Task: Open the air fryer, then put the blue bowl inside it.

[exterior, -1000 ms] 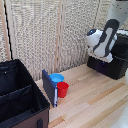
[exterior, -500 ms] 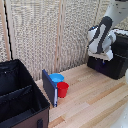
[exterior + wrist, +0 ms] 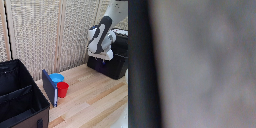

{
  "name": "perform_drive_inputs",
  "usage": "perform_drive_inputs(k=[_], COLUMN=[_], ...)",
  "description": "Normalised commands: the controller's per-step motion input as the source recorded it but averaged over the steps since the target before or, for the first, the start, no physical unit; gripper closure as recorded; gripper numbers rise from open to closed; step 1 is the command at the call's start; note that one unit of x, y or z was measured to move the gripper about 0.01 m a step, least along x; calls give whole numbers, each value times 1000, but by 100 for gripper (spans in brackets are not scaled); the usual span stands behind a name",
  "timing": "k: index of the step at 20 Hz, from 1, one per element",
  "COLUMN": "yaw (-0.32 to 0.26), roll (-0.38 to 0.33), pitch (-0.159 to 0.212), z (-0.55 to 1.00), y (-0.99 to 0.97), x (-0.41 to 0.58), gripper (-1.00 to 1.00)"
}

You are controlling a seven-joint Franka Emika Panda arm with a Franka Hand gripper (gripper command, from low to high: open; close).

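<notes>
Starting at the exterior view's left, I see a black fabric bin (image 3: 20, 95) filling the near corner, with a dark blue flat panel (image 3: 49, 87) standing upright just beside it. Behind that panel sits the blue bowl (image 3: 56, 78), on the wooden table (image 3: 95, 102), touching or nearly touching the red cup (image 3: 63, 89) in front of it. Well apart, at the exterior view's right, the gripper (image 3: 103, 57) hangs above the front of the air fryer (image 3: 112, 62) — I cannot tell whether its fingers are apart or together. The handle I can't make out. My wrist view is only a grey and dark blur.
</notes>
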Motion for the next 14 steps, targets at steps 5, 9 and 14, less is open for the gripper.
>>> perform_drive_inputs(k=[5, 9, 14], yaw=[-7, 18, 33], roll=[266, 342, 364], pitch=[9, 77, 52], z=[391, 134, 75], y=[575, 406, 411], x=[-325, -130, -18], gripper=[100, 100, 100])
